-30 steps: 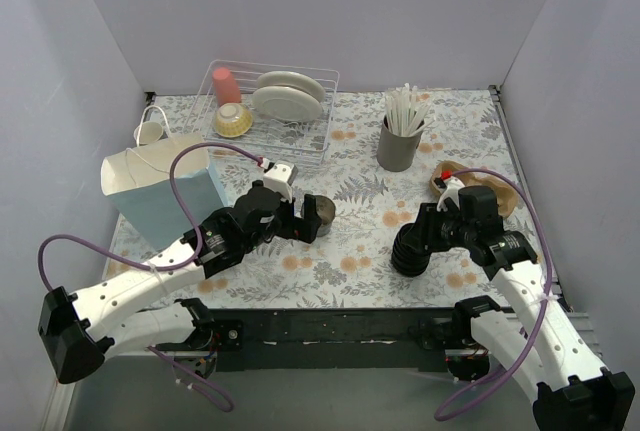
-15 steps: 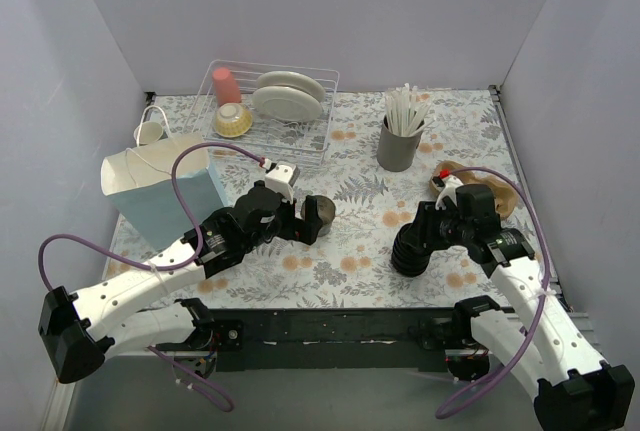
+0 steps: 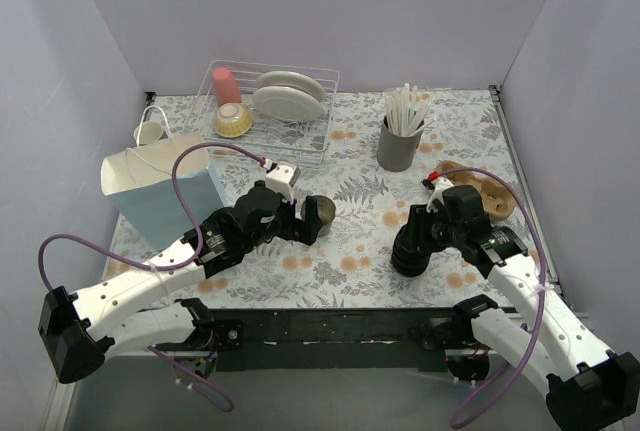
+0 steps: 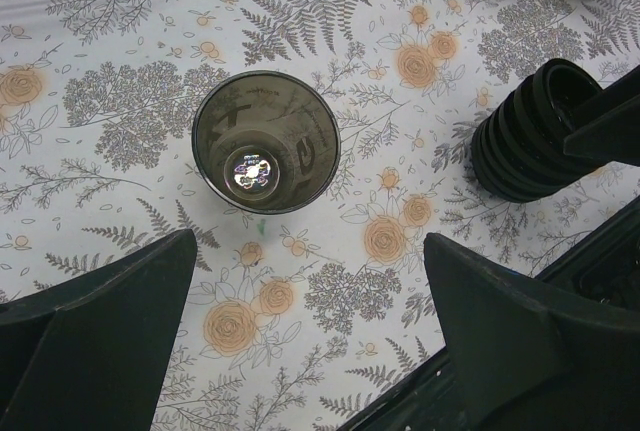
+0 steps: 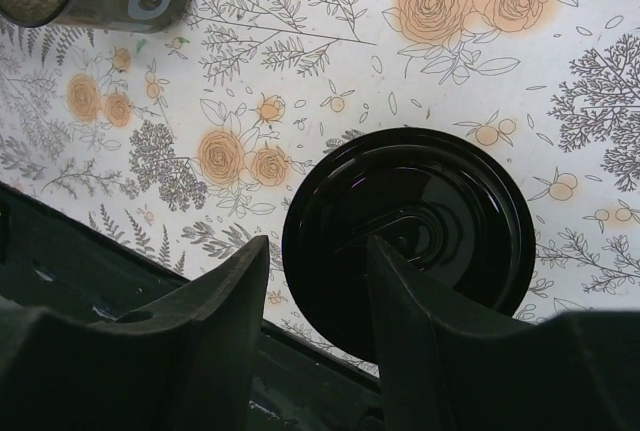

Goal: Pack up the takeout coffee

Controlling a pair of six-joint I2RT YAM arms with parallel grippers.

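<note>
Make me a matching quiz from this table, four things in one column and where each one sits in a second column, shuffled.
1. lidless cup
2. stack of lids
3. blue paper bag
4. white straws

A. in a grey holder
B. left side of the table
C. beneath the right gripper
D. ahead of the left gripper

Pairs: 1-D, 2-C, 3-B, 4-A.

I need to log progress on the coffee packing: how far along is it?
Nothing looks done yet: the cup stands lidless, outside the blue paper bag. In hand: the open left hand hovers by the cup, and the right hand sits at the rim of the lid stack. Left: lidding the cup and bagging it.
</note>
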